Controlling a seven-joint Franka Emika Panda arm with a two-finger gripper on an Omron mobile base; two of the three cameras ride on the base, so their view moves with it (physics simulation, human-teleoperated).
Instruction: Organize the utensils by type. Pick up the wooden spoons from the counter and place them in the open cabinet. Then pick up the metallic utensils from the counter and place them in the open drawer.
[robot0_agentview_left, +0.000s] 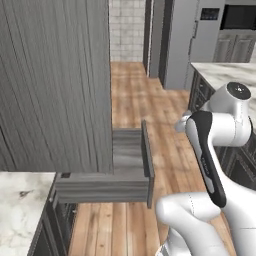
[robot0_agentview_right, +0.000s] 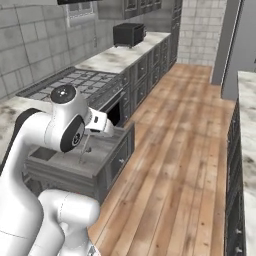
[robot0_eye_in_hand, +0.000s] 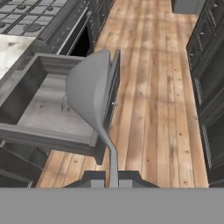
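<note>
The jaws pinch the grey metal spoon (robot0_eye_in_hand: 94, 94) by its handle, bowl pointing away from them over the open drawer (robot0_eye_in_hand: 52, 109) beyond, ready for dropping in.

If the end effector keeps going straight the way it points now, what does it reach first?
Most likely the light grey inside of the open drawer. The end effector is shut on a grey metal spoon, whose bowl leads over the drawer's front edge. Depth is unclear; the bowl could clip the front panel instead.
</note>
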